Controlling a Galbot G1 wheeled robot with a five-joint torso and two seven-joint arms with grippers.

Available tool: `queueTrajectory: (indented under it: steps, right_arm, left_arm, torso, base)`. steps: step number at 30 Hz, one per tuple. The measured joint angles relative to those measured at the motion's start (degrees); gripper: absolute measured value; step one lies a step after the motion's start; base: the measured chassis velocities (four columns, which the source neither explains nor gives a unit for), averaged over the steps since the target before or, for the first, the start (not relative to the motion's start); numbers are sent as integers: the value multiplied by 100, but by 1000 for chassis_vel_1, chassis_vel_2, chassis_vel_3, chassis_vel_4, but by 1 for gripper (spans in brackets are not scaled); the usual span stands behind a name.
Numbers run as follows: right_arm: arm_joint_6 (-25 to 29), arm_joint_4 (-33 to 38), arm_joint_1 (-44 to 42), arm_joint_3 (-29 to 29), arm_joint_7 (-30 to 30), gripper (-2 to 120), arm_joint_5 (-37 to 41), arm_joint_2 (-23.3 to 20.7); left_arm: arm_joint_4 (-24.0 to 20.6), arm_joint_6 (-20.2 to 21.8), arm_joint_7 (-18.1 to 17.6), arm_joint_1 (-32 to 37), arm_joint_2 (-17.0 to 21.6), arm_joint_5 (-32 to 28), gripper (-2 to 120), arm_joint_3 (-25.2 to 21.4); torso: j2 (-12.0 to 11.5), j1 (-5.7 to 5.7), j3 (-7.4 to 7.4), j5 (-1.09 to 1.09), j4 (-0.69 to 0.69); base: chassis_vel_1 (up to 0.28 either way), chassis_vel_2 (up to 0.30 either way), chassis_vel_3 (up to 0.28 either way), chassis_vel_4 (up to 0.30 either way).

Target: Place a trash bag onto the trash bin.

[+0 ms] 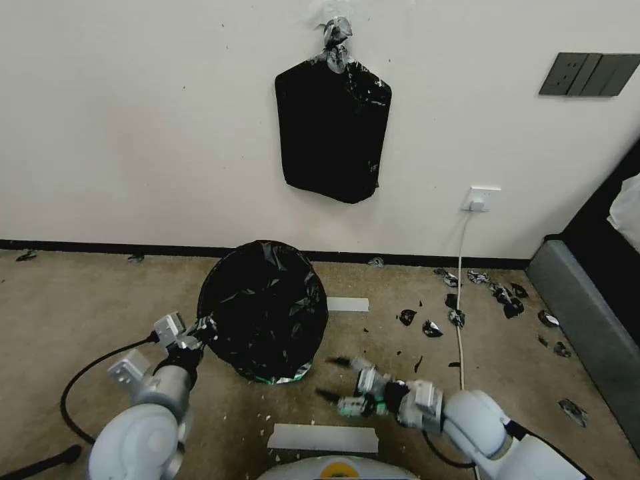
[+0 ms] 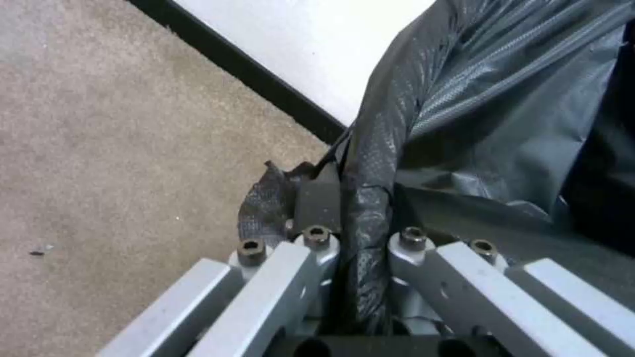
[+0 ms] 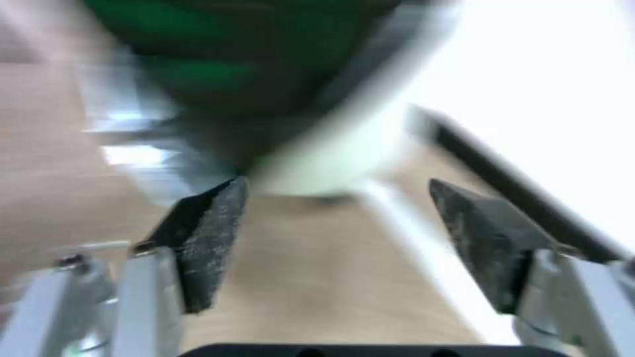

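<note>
The trash bag point(image 1: 263, 310), glossy black and crinkled, sheathes the trash bin, of which a pale green-tinted strip of base point(image 1: 288, 380) shows below the plastic. My left gripper point(image 1: 203, 328) is at the bag's left edge, shut on a fold of it. The left wrist view shows that fold of the bag point(image 2: 489, 114) pinched between the left gripper's point(image 2: 350, 198) pads. My right gripper point(image 1: 331, 378) hovers low by the bin's front right, open and holding nothing. In the right wrist view the right gripper's point(image 3: 337, 218) fingers point(image 3: 212, 233) stand wide apart before the blurred bin base point(image 3: 331, 163).
A flat black bundle point(image 1: 333, 133) hangs on the wall above. Black plastic scraps point(image 1: 467, 300) and a white cable point(image 1: 460, 320) lie on the carpet to the right. White tape strips point(image 1: 323, 438) mark the floor. A grey piece of furniture point(image 1: 593, 327) stands at far right.
</note>
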Motion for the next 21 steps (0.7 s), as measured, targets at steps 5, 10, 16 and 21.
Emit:
queueTrajectory:
  steps: [5,10,16,21]
  right_arm:
    - [-757,687,84,455,1397,97,178,97]
    - [-995,1602,191,711,1840,86,499,122]
    - [-1602,2953,361,262,1920,61,638,-112]
    - [-2736,3363,787,-701,2089,43,391,-209]
  left_arm:
    - [27,-85,15,71,25,228,3,72]
    - [72,-185,63,89,67,399,3,140]
    - [19,-393,227,170,143,1074,3,308]
    - [-134,-607,430,326,89,2012,3,499]
  torso:
    - [0,0,0,-1,0]
    - [0,0,0,-1,0]
    - [0,0,0,-2,0]
    - [0,0,0,-2,-1]
  base:
    - [0,0,0,0]
    - [0,0,0,0]
    - [0,0,0,0]
    - [0,0,0,0]
